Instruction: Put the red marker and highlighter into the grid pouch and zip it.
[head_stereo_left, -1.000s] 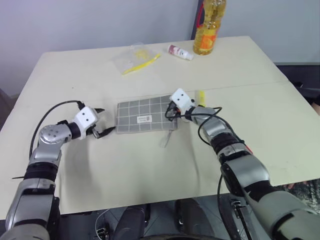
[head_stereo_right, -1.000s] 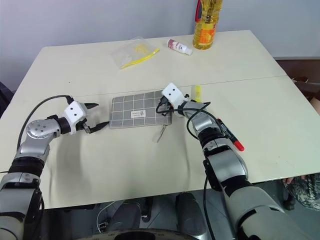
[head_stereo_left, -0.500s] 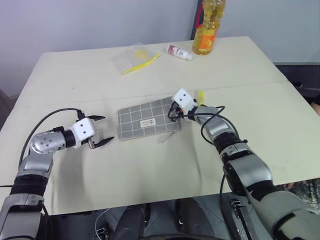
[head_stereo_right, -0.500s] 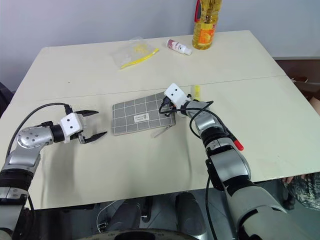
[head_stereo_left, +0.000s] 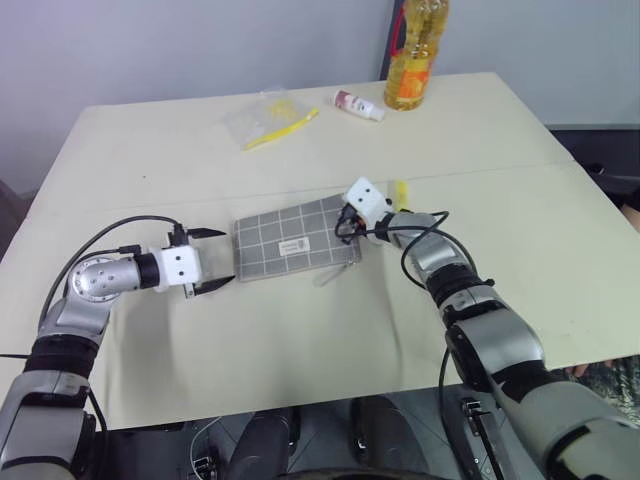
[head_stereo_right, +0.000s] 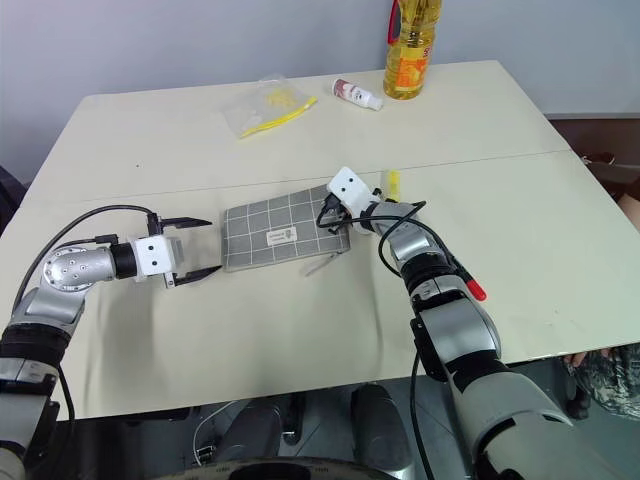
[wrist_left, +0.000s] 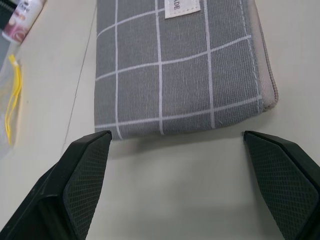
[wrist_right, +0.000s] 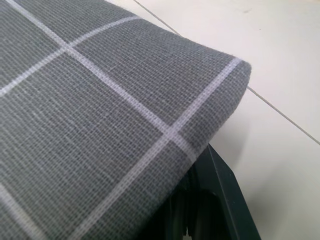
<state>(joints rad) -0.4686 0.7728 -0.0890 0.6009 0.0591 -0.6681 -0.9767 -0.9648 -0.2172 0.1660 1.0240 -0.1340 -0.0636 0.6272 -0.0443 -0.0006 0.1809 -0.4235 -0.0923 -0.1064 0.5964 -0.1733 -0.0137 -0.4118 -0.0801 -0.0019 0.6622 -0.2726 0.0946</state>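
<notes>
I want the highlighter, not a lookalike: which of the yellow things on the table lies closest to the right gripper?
The highlighter, the short yellow stub on the bare table just behind the right gripper. The long yellow strip is the zip of a clear bag, and the yellow bottle stands upright, both at the far edge.

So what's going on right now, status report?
Left gripper open, just off the pouch's end. Right gripper shut on the pouch's other end. Highlighter and marker lie on the table, not yet in. Nothing in the way.
</notes>
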